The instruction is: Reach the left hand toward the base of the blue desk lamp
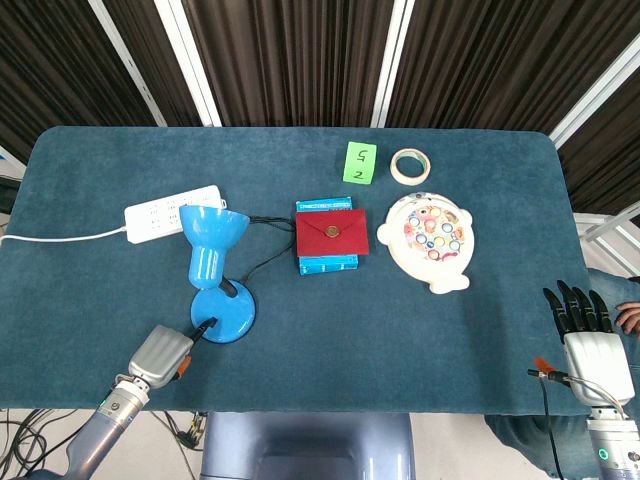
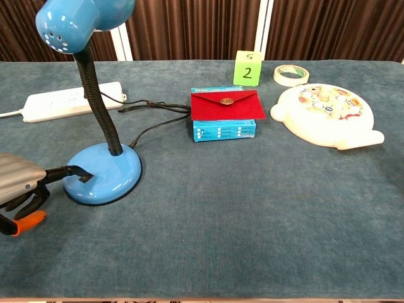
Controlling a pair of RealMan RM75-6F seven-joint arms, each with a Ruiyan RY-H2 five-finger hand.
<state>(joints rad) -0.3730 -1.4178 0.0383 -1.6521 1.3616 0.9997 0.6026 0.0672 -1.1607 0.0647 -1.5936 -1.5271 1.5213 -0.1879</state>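
Left hand [image 2: 22, 186] low over table, one fingertip on blue lamp base [image 2: 110, 173]

Left hand [image 1: 160, 353] silver-backed, black fingers, orange tab; right hand [image 1: 590, 340] alike

Lower left of the head view: the left hand [image 1: 163, 354] sits at the table [image 1: 90, 290] edge, one fingertip on the lamp base [image 1: 226, 314]. The power strip [image 1: 172, 211] lies behind the lamp — the envelope [image 1: 331, 233] on its box [image 1: 327, 263] mid-frame, the round toy board [image 1: 433, 239] right of it. The right hand [image 1: 588, 335] rests lower right.
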